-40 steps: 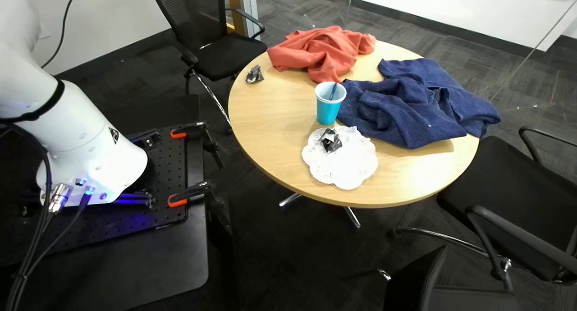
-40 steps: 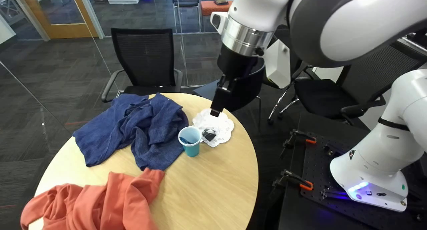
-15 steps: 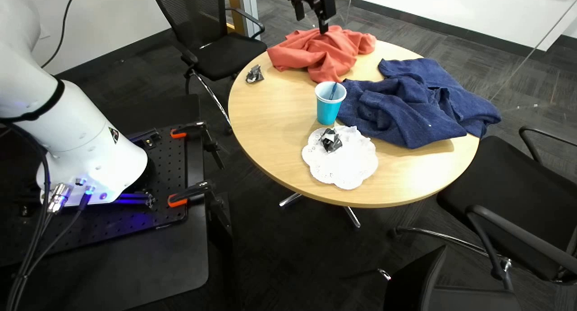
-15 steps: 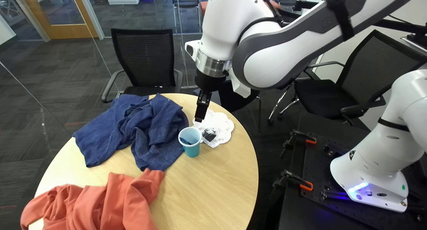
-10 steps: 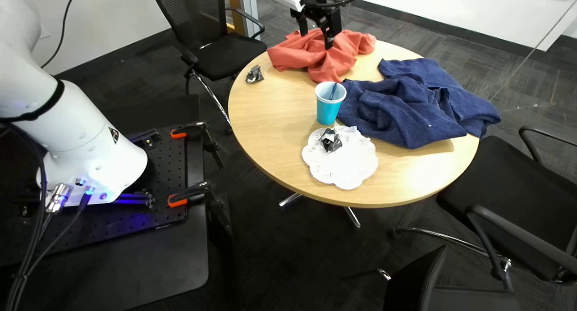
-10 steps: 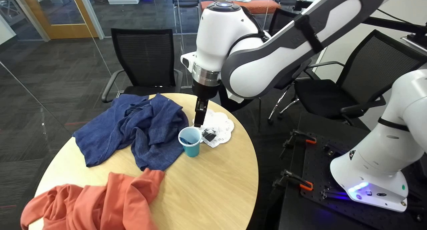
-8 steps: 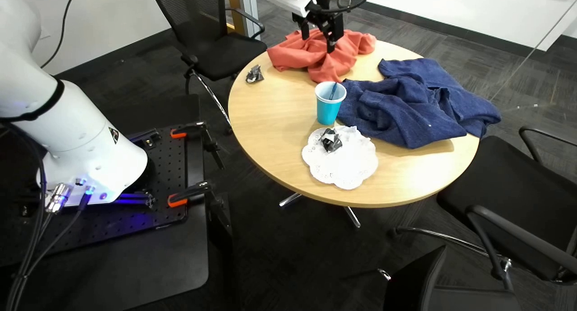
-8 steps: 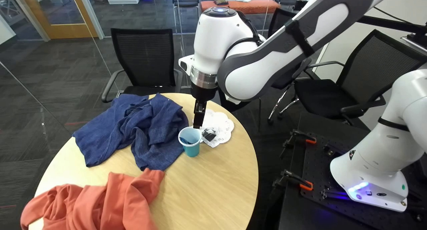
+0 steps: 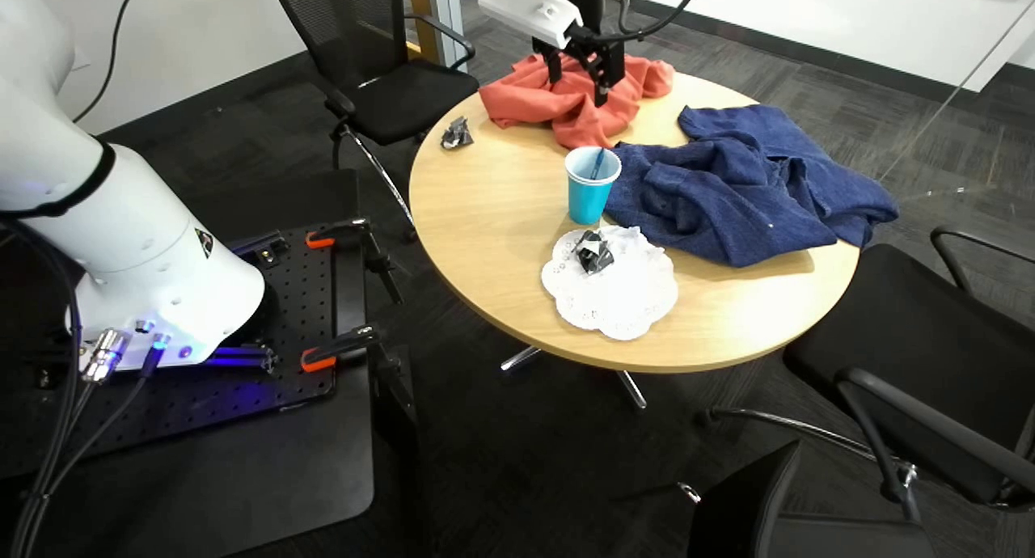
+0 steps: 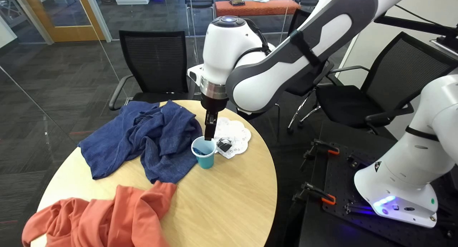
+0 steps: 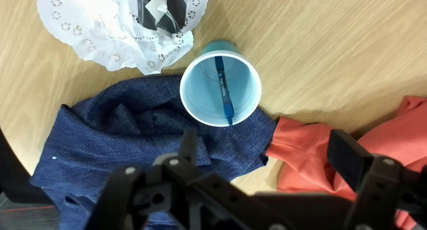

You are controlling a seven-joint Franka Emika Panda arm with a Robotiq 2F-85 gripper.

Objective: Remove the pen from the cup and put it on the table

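Pen [image 11: 224, 86] slanting inside the blue cup [image 9: 588, 204], cup upright on the round table [image 9: 493, 218], navy cloth [image 9: 728, 198] beside the cup, we hold our gripper [image 9: 578, 91] above, jaws spread.

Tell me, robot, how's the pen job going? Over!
Tool open, nothing gripped. Pen leaning inside the blue cup, not yet out. Navy cloth close beside the cup, could get in the way.

My arm [image 10: 282, 68] is white and dark grey, with a silver collar [image 10: 213, 88]. I see pale screws [image 11: 130, 170] by its black fingers [image 11: 348, 156].
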